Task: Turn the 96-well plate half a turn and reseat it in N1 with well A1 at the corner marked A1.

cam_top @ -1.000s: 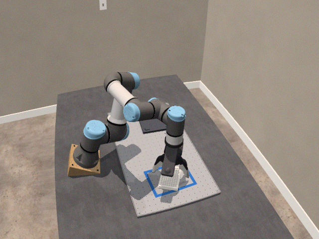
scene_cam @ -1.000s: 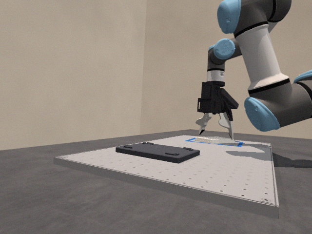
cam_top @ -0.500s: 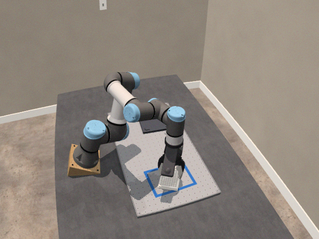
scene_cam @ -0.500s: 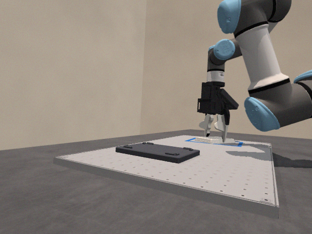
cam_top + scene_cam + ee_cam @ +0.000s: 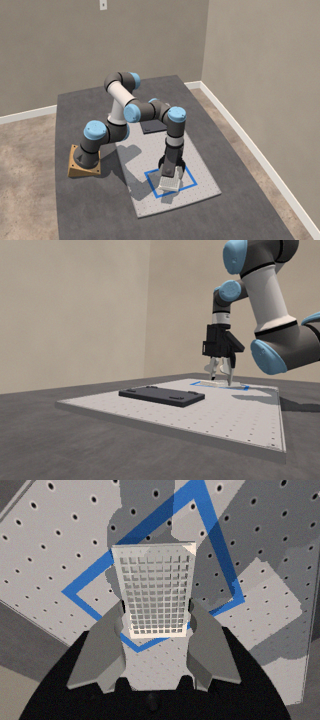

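The white 96-well plate (image 5: 169, 183) (image 5: 215, 382) (image 5: 155, 590) lies flat on the perforated board, inside a blue marked square (image 5: 150, 184) (image 5: 245, 388) (image 5: 227, 565). Its cut-off corner is at the far right in the wrist view. My gripper (image 5: 171, 173) (image 5: 221, 380) (image 5: 156, 599) is down at the plate and shut on its long sides near the near end. The dark plate nest N1 (image 5: 153, 126) (image 5: 160, 395) lies apart from it, at the board's other end, with nothing in it; small locators stand on its top.
The grey perforated board (image 5: 201, 170) (image 5: 180, 418) (image 5: 40, 540) lies on a dark table (image 5: 90, 214). The arm's wooden base (image 5: 77, 171) stands left of the board. The arm reaches over the board's middle.
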`<state>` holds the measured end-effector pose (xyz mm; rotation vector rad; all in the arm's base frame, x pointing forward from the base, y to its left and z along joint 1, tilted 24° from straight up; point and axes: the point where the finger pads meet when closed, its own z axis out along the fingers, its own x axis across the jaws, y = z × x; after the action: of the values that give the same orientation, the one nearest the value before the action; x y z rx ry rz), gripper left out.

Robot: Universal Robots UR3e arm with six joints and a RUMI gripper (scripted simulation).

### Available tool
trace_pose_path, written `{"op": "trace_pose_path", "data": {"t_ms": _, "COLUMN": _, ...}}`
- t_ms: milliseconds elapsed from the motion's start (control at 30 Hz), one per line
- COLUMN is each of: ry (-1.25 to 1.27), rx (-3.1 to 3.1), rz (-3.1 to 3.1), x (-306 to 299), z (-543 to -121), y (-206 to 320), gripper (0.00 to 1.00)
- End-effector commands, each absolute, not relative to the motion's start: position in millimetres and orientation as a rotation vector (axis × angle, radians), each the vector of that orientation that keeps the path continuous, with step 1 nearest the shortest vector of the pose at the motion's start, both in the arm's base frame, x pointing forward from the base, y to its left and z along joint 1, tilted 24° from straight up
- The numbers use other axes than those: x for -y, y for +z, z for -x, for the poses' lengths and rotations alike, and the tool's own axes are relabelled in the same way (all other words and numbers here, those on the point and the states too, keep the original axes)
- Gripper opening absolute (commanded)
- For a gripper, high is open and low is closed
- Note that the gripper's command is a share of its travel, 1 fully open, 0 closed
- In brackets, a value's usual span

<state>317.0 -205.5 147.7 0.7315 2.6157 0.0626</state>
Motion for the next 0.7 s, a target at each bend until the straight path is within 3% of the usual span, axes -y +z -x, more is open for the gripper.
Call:
{"op": "trace_pose_path", "data": {"t_ms": 0, "ry": 0.06, "rx": -2.614, "rz": -0.731, "x": 205.9, "z": -317.2, "y": 148.5, "gripper": 0.0}}
{"op": "trace_pose_path", "data": {"t_ms": 667, "ry": 0.06, "rx": -2.614, "rz": -0.731, "x": 205.3, "z": -313.8, "y": 155.9, "gripper": 0.0}}
